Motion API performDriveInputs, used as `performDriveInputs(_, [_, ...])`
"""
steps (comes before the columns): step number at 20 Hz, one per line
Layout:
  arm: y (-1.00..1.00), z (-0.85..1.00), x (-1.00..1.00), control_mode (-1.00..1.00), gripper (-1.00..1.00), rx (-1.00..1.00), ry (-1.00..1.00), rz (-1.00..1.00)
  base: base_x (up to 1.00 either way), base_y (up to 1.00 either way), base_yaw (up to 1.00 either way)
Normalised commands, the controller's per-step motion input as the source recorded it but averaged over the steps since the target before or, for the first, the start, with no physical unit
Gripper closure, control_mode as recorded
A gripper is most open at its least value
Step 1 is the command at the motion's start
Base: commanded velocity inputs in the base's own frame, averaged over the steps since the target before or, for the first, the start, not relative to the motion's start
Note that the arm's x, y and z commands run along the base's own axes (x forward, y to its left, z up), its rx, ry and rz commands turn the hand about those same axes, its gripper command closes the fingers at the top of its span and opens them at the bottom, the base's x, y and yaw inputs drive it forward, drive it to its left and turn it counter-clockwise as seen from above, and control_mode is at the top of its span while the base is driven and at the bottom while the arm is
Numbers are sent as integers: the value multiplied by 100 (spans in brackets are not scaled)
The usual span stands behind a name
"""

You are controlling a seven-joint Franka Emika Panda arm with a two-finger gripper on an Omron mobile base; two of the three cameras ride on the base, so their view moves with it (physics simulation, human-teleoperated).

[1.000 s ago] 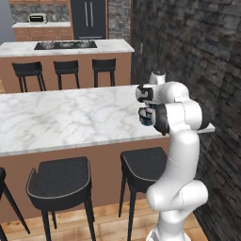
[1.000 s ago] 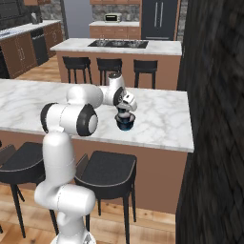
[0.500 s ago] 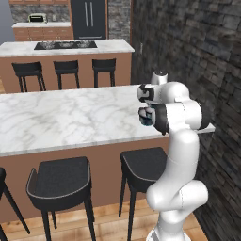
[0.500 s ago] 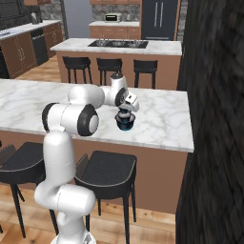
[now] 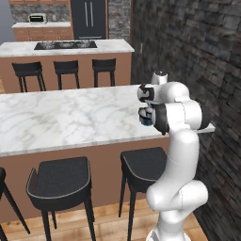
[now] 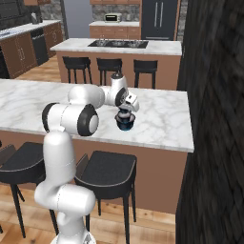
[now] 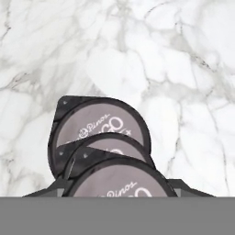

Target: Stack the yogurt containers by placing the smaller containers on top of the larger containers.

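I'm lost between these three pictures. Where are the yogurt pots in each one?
Left base view: yogurt pots right of centre, a small bluish patch at the counter's right end.
Right base view: the pots sit at the centre, dark and blue.
Hand view: their round grey lids overlap at the bottom centre.
Shared landmark: the white marble counter beneath them.

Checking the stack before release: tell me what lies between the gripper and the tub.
In the hand view, two lids lie there: one cup at the gripper tips, a second cup beyond it, overlapping the tub.
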Motion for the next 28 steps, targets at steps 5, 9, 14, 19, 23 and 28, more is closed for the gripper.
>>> performDriveInputs(5, [11,0,0,-100,100,0,0,0,0,0,0])
performDriveInputs(9, [4,0,0,-100,100,0,0,0,0,0,0])
performDriveInputs(14, [0,0,0,-100,100,0,0,0,0,0,0])
performDriveInputs(19, [0,0,0,-100,-100,0,0,0,0,0,0])
performDriveInputs(23, [0,0,0,-100,-100,0,0,0,0,0,0])
performDriveInputs(28, [0,0,5,-100,-100,0,0,0,0,0,0])
